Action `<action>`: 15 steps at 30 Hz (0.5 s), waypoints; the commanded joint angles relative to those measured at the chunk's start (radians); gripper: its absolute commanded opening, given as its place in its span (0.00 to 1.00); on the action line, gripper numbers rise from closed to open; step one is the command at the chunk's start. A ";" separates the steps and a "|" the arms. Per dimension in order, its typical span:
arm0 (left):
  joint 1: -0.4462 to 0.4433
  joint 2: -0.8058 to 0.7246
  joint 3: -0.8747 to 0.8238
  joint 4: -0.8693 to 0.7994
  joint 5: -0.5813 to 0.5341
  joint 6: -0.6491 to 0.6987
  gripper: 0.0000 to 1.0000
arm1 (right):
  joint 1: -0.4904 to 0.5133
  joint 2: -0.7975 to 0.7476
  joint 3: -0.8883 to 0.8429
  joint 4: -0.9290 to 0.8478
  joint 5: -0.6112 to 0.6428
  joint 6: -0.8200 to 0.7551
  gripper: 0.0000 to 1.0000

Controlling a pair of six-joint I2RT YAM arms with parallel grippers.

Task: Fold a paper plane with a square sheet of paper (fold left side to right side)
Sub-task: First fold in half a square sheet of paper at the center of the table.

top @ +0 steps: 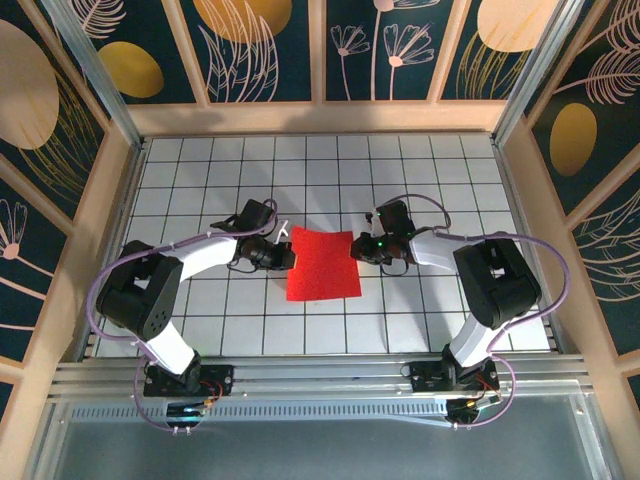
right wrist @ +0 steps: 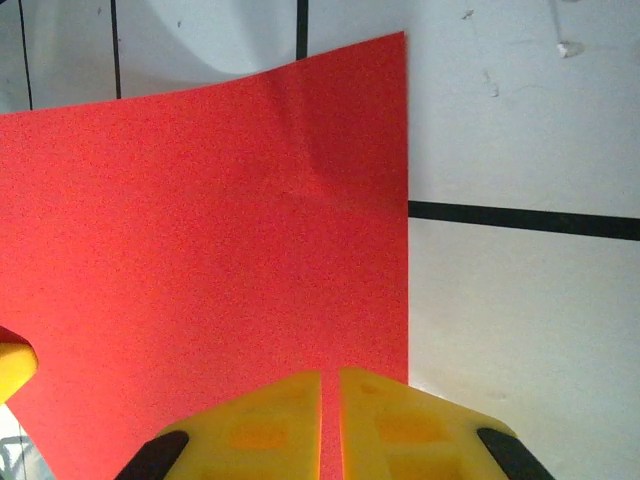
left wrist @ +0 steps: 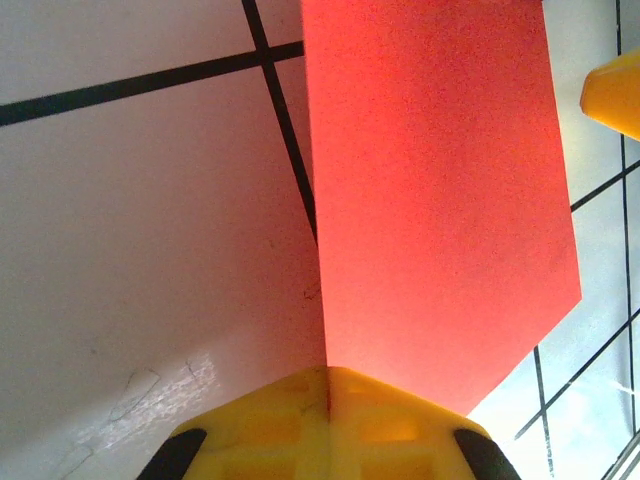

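One bench (top: 200,330): white tiles with dark grid lines, filling the middle of the overhead view.
walls (top: 260,40): dark blue panels with gold leaf and flower drawings, along the top and both sides of the frame.
left arm (top: 190,262): white and black, reaching from the lower left towards the centre.
right arm (top: 480,265): the same build, reaching in from the lower right.
square sheet of paper (top: 322,265): bright red and unfolded, at the centre of the overhead frame between the two hands, a little askew to the grid. In the right wrist view (right wrist: 200,250) its top edge bows upward with a shadow on the tiles behind it.
left hand (top: 291,258): yellow fingers pressed tight together (left wrist: 328,372), clamped on the sheet (left wrist: 440,200) at the middle of its left edge.
right hand (top: 354,250): yellow fingers together but for a hairline slit (right wrist: 330,375), over the sheet near its upper right corner.
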 commanded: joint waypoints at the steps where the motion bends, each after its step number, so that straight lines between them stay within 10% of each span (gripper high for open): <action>1: 0.005 0.013 0.034 -0.069 -0.002 0.049 0.00 | 0.015 0.031 0.022 -0.025 0.011 -0.022 0.14; 7: 0.005 0.018 0.057 -0.063 0.015 0.041 0.00 | 0.033 0.052 0.018 -0.068 0.037 -0.026 0.13; 15: 0.005 0.002 0.047 0.087 0.161 -0.063 0.31 | 0.043 0.034 -0.017 -0.054 0.040 0.006 0.12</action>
